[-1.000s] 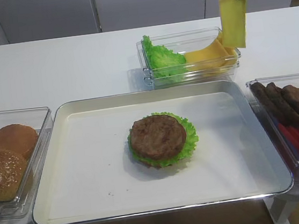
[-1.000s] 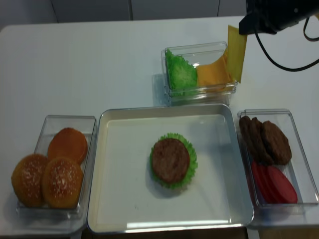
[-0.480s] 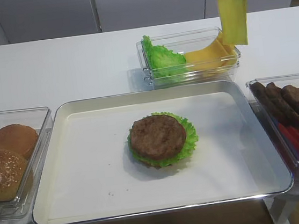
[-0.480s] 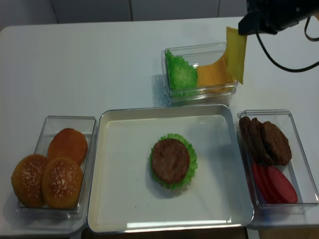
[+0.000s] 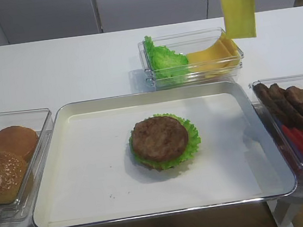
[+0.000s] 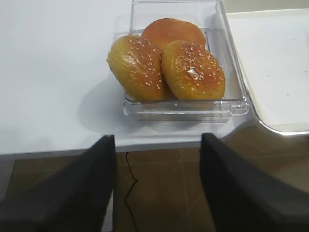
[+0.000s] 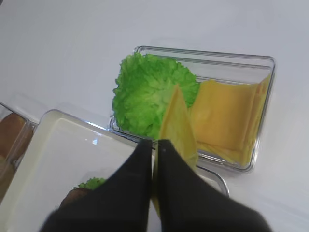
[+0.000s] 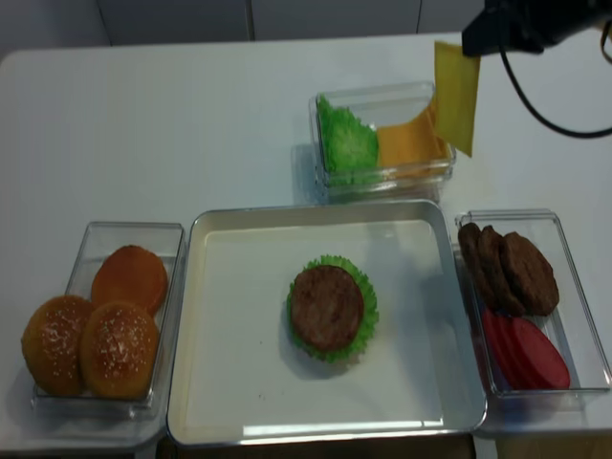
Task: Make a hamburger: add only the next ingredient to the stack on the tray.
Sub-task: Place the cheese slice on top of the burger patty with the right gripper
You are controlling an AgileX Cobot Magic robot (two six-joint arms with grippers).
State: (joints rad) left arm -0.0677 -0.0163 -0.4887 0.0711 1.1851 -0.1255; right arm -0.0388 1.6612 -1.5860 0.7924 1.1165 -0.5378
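Top right of the frame, the right gripper (image 7: 154,145) is pinched tight on a thin, floppy yellow cheese slice (image 5: 238,9) that hangs flat above the clear plastic tub (image 5: 195,75). The round brown patty on ruffled lettuce (image 5: 163,140) sits mid-frame on the shiny tray (image 5: 49,130). The left gripper (image 6: 157,159) stands partly open, holding nothing, bottom of its wrist view.
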